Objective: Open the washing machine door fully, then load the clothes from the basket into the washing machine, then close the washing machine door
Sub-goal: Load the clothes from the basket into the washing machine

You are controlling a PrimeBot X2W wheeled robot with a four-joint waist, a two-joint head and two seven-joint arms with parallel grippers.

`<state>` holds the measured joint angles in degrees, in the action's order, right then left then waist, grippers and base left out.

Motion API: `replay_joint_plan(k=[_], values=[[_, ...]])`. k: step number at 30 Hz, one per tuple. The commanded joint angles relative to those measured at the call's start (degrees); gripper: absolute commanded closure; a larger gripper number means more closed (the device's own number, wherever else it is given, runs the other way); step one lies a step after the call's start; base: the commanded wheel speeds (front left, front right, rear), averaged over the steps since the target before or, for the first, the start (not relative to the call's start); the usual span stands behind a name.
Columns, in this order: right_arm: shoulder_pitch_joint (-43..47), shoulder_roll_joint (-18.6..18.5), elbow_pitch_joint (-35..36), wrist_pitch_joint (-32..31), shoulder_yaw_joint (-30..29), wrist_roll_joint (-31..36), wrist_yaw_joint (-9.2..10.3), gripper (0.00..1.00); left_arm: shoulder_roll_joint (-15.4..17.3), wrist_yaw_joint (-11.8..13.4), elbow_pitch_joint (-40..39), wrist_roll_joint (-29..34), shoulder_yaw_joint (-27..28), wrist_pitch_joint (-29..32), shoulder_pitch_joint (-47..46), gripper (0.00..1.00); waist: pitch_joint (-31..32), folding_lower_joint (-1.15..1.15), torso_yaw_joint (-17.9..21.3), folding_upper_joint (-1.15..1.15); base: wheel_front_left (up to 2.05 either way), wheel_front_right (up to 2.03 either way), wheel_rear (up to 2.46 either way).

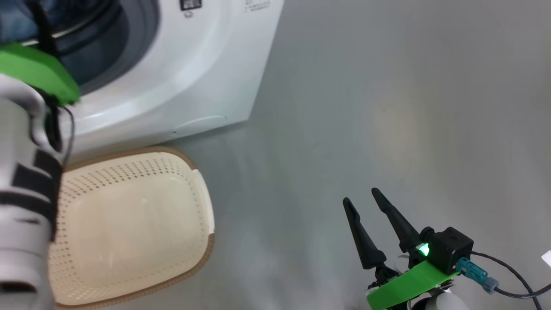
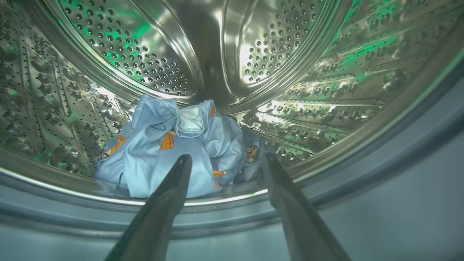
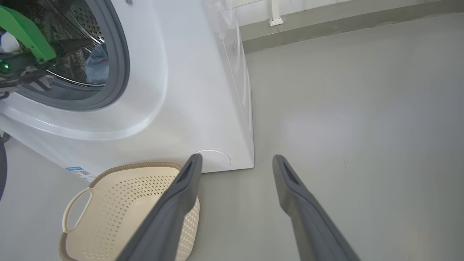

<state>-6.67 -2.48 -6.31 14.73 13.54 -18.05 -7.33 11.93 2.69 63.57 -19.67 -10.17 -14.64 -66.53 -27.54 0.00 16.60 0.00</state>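
The white washing machine (image 1: pixel 193 77) stands at the upper left with its drum (image 2: pixel 145 54) exposed; the washing machine door is out of view. Light-blue clothes (image 2: pixel 170 145) with orange motifs lie bunched on the drum floor, also glimpsed through the opening as clothes (image 3: pixel 97 63). My left gripper (image 2: pixel 224 159) reaches into the drum mouth, open, its fingers just short of the pile with nothing between them. The cream basket (image 1: pixel 206 254) sits on the floor before the machine, its inside bare. My right gripper (image 1: pixel 360 196) hovers open over bare floor, right of the basket (image 3: pixel 119 203).
The grey rubber gasket (image 3: pixel 121 72) rings the drum opening around my left arm (image 1: pixel 26 206). Smooth grey floor (image 1: pixel 387 107) stretches to the right of the machine. A wall base (image 3: pixel 326 29) runs behind it. A cable (image 1: pixel 512 275) trails from my right wrist.
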Motion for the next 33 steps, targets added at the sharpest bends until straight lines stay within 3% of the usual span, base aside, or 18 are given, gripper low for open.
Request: replay_joint_plan(k=[1,21,33], values=[[1.68,-0.40,0.96,0.27,0.53,0.42,-0.16,0.00,1.42,0.20,-3.18,-0.04,1.00,-0.34,2.86,0.00,3.20,0.00,-2.86,0.00,0.00,0.00,0.00],[5.83,-0.40,0.11,0.27,-4.27,2.74,-0.16,0.00,-6.76,0.12,-24.34,1.79,2.60,-0.35,32.32,0.00,14.81,0.00,-9.99,0.00,0.00,0.00,0.00],[8.04,-0.40,0.22,0.27,-5.43,3.88,-0.16,0.00,-8.47,1.88,-40.65,6.72,1.84,-0.36,49.90,0.00,18.30,0.00,-15.16,0.00,0.00,0.00,0.00]])
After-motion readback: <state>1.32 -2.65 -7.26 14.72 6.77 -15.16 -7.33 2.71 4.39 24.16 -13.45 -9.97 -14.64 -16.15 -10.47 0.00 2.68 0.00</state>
